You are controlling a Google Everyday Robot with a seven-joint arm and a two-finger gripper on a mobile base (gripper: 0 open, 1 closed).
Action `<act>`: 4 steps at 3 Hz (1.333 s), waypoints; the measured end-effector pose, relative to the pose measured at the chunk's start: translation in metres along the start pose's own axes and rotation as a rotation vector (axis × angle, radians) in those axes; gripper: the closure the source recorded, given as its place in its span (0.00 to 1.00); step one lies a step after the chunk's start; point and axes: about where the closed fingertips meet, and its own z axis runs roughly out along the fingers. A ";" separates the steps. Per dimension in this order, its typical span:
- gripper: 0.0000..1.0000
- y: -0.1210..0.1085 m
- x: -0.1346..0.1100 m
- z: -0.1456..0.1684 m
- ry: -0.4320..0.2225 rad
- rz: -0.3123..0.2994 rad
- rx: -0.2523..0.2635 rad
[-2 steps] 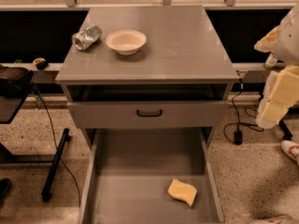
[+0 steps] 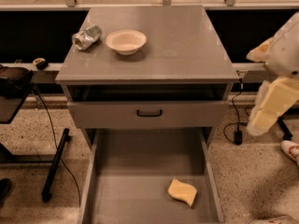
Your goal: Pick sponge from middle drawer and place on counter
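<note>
The sponge (image 2: pixel 182 192), pale yellow with wavy edges, lies flat on the floor of the open middle drawer (image 2: pixel 140 195), near its front right. The drawer is pulled far out below the closed drawer front with the black handle (image 2: pixel 149 112). The counter (image 2: pixel 177 45) is the grey cabinet top. My gripper (image 2: pixel 270 107) hangs at the right edge of the view, beside the cabinet at the height of the drawer front. It is above and to the right of the sponge and well apart from it.
A cream bowl (image 2: pixel 125 41) and a crushed silver can (image 2: pixel 87 36) sit on the counter's left rear. A black stand and cable (image 2: pixel 53 162) are on the floor to the left. A cable and plug (image 2: pixel 237 135) lie right of the cabinet.
My gripper has shifted slightly down and to the left at the right edge. The sponge and the drawer have not moved.
</note>
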 end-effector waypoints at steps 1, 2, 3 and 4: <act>0.00 0.031 0.000 0.073 -0.166 0.051 -0.094; 0.00 0.068 0.003 0.152 -0.253 0.077 -0.174; 0.00 0.086 0.014 0.173 -0.284 0.034 -0.192; 0.00 0.087 0.013 0.172 -0.288 -0.020 -0.186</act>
